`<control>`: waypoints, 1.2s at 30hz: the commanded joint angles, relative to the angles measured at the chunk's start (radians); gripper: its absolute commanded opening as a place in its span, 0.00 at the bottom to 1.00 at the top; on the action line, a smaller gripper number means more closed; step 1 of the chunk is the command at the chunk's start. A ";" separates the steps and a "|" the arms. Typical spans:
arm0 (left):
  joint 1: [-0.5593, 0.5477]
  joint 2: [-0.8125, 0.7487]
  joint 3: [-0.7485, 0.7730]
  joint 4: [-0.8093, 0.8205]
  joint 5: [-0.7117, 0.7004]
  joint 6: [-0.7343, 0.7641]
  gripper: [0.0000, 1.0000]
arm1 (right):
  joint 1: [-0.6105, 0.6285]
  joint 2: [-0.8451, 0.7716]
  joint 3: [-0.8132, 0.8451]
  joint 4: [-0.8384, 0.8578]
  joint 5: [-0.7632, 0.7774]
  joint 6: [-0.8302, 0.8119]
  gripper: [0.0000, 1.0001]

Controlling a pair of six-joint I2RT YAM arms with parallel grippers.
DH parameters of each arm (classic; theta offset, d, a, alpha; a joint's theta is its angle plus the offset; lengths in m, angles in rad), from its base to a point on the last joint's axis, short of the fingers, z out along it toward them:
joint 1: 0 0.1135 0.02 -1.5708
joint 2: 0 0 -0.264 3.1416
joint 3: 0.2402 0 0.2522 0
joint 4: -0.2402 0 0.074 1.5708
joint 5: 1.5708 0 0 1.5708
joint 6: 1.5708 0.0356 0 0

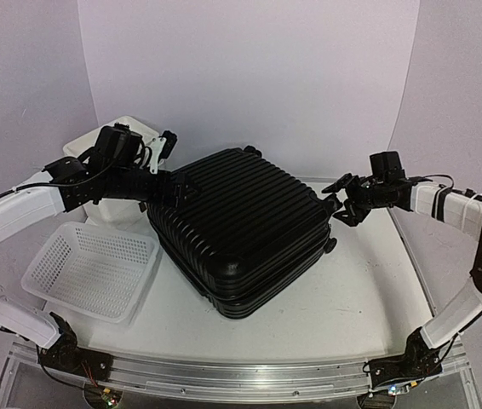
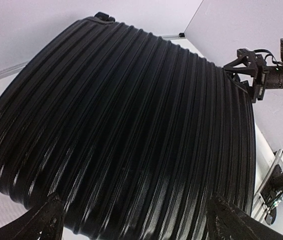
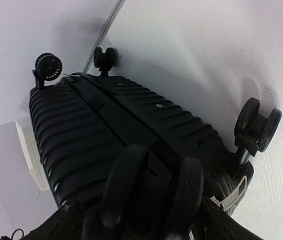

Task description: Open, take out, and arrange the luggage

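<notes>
The luggage [image 1: 241, 230] is a black ribbed hard-shell suitcase lying flat and closed in the middle of the table. My left gripper [image 1: 181, 189] is at its back left corner. In the left wrist view the ribbed shell [image 2: 131, 125] fills the frame, and the left gripper [image 2: 136, 217] is open wide with its fingertips [image 2: 46, 220] spread at the shell's edge. My right gripper [image 1: 336, 203] is at the luggage's right corner. In the right wrist view a double caster wheel [image 3: 124, 180] sits between its open fingers [image 3: 61, 222], and I cannot see whether they touch it.
A white perforated basket [image 1: 92, 268] stands left of the luggage. A white drawer box [image 1: 83, 146] is behind my left arm. Other caster wheels [image 3: 256, 125] stick out of the luggage's right end. An aluminium rail [image 1: 241, 375] runs along the near edge.
</notes>
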 commanded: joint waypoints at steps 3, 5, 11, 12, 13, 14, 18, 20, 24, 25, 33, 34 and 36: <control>0.007 -0.069 -0.027 0.046 -0.013 0.021 0.99 | 0.054 0.049 -0.026 0.087 0.153 0.228 0.65; 0.008 -0.071 -0.028 0.047 -0.016 0.024 1.00 | 0.054 0.052 -0.029 0.101 0.164 0.243 0.50; 0.012 -0.051 -0.011 0.046 -0.018 0.031 1.00 | 0.013 0.025 -0.017 0.096 0.205 0.235 0.22; 0.012 -0.045 -0.007 0.045 -0.013 0.030 1.00 | -0.011 0.020 -0.016 0.093 0.204 0.227 0.18; 0.013 -0.038 -0.002 0.045 -0.009 0.029 0.99 | -0.051 0.017 -0.016 0.088 0.200 0.215 0.15; 0.014 -0.033 0.001 0.045 -0.005 0.027 0.99 | -0.090 0.021 -0.013 0.084 0.185 0.200 0.13; 0.016 -0.004 0.025 0.045 0.008 0.026 0.99 | -0.254 0.079 0.054 0.057 0.054 0.041 0.05; 0.015 0.011 0.038 0.047 0.014 0.023 0.99 | -0.327 0.135 0.130 0.003 -0.045 -0.083 0.03; 0.021 0.067 0.084 0.046 0.048 0.009 0.99 | -0.391 0.309 0.402 -0.287 -0.177 -0.446 0.07; 0.027 0.093 0.099 0.045 0.068 -0.003 0.99 | -0.398 0.354 0.469 -0.369 -0.204 -0.537 0.11; 0.206 0.282 0.214 0.173 0.340 -0.186 1.00 | -0.416 0.393 0.777 -0.870 0.122 -0.888 0.86; 0.221 0.308 0.233 0.203 0.375 -0.199 1.00 | -0.416 0.374 0.780 -0.897 0.177 -0.893 0.92; 0.237 0.372 0.291 0.215 0.396 -0.194 0.99 | -0.417 0.299 0.743 -0.923 0.217 -0.893 0.98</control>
